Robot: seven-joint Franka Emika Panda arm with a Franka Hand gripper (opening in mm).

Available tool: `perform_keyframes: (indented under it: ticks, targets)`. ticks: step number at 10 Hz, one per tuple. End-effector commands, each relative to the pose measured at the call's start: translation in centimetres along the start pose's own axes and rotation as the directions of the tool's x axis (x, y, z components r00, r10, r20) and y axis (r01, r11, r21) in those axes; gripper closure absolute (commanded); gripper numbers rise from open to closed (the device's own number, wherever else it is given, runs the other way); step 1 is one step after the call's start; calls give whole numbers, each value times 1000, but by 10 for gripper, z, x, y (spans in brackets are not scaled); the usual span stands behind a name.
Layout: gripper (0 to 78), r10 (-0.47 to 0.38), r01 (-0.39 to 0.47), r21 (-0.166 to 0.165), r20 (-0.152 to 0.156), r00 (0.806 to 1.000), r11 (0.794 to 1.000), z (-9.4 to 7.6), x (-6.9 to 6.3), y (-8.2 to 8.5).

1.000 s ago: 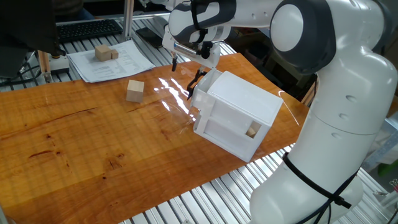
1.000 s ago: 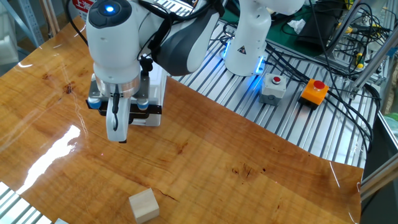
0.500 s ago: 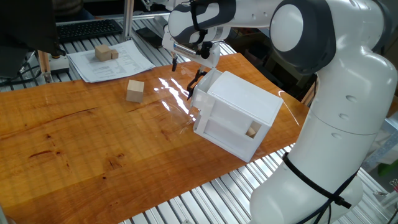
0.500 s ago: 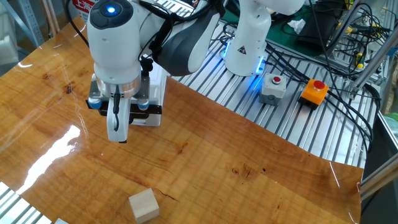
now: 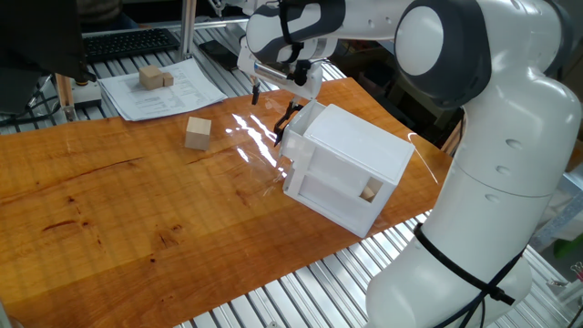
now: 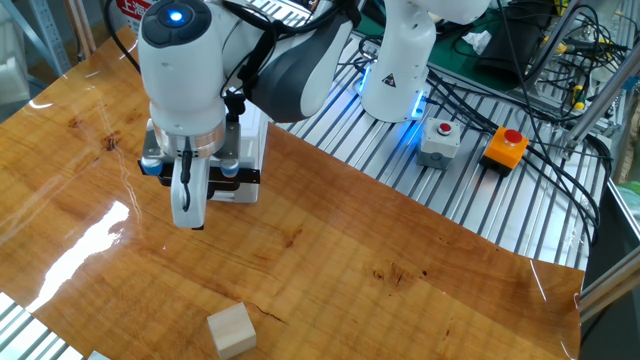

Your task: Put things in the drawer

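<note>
One fixed view: end effector (image 5: 276,94) empty, open.

A plain beige cube (image 5: 198,133) lies well apart from the end effector (image 5: 278,91); the white drawer (image 5: 342,167) sits just beside it, another cube (image 5: 370,190) inside.

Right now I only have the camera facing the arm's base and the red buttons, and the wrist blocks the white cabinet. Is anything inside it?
Observer: Yes. From the opposite side, a cube shows inside the white cabinet, through its open face.
Operator: I see one loose cube near my bottom edge. Any others?
Observer: Two more cubes sit side by side on a paper sheet at the table's edge.
Operator: Where is the drawer's handle?
Observer: The black handle is on the cabinet's end facing the loose cube, with the gripper hanging just above it.
</note>
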State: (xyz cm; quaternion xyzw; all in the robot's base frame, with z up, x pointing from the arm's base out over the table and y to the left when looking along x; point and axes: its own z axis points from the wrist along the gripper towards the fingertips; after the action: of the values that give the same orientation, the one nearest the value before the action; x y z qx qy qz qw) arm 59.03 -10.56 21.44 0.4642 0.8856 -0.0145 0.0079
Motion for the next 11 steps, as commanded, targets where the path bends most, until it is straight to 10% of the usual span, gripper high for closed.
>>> perform_keyframes:
  ticks: [1,11]
  targets:
    - [1,-2,2,-2,2,1000,1000,-1,-1,0]
    - [1,2,-2,-9,-1,1000,1000,-5,2,18]
